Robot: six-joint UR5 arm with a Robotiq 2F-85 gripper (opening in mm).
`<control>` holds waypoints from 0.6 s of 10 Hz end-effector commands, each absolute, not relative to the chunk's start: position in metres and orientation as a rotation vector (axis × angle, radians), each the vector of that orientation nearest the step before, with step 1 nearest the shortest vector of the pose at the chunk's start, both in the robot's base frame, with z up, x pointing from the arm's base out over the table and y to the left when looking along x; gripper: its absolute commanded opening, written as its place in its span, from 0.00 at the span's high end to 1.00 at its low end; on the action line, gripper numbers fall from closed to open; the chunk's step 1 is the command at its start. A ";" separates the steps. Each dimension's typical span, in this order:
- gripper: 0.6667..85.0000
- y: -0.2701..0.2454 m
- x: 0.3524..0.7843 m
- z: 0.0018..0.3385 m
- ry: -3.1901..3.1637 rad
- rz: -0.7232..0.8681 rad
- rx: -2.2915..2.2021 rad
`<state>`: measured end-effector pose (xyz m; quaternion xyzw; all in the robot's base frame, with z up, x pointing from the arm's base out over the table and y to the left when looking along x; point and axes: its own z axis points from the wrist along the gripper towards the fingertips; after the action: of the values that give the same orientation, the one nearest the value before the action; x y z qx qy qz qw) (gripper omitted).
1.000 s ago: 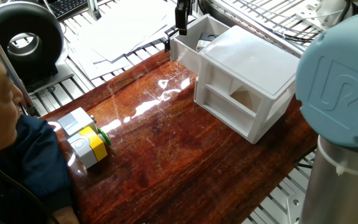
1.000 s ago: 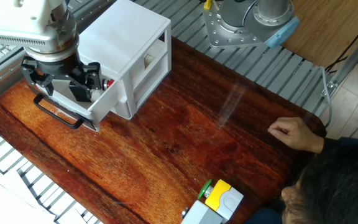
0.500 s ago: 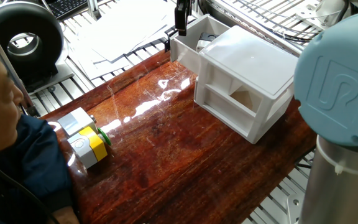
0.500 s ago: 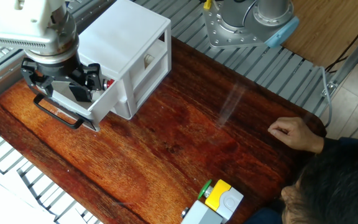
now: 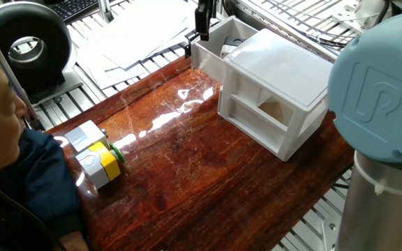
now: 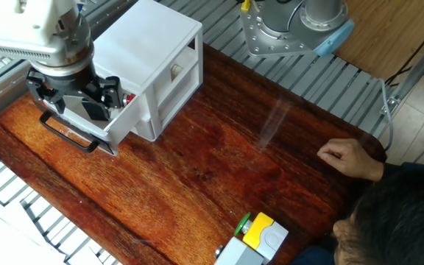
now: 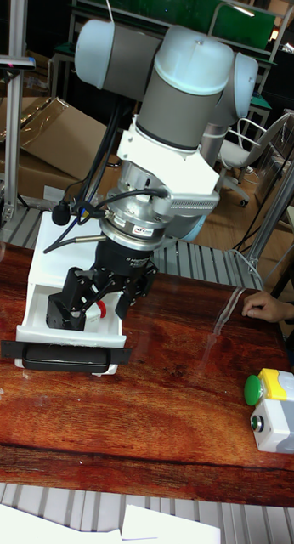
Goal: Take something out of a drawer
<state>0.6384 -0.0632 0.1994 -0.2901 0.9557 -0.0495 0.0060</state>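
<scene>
The white drawer (image 6: 120, 121) (image 7: 70, 336) (image 5: 211, 59) stands pulled out of the white cabinet (image 6: 149, 37) (image 5: 278, 66), black handle (image 7: 66, 355) to the front. My gripper (image 6: 79, 103) (image 7: 92, 310) reaches down into it, black fingers (image 7: 64, 310) open in front of the something, a small block. Only its red knob (image 6: 128, 98) (image 7: 100, 311) and a bit of white show. The fingers are not around it. In one fixed view only a black finger (image 5: 203, 21) shows above the drawer's far end.
A grey-and-yellow block with a green knob (image 5: 96, 153) (image 6: 260, 235) (image 7: 274, 408) sits near the table's edge by a seated person. The person's hand (image 6: 348, 158) (image 7: 266, 304) rests on the wood. The arm's base (image 6: 293, 26) stands behind the cabinet. Papers and a black roll (image 5: 26, 42) lie beyond.
The arm's blue shoulder cap has shifted slightly left in one fixed view. The gripper, drawer and block look unchanged.
</scene>
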 end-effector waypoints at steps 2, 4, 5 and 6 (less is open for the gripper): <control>0.12 -0.058 0.642 0.200 2.970 -0.126 -0.916; 0.12 -0.066 0.628 0.194 2.971 -0.057 -0.914; 0.12 -0.076 0.622 0.192 2.980 -0.077 -0.917; 0.12 -0.082 0.616 0.190 2.995 -0.082 -0.909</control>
<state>0.6274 -0.0722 0.1936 -0.2933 0.9554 -0.0337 0.0087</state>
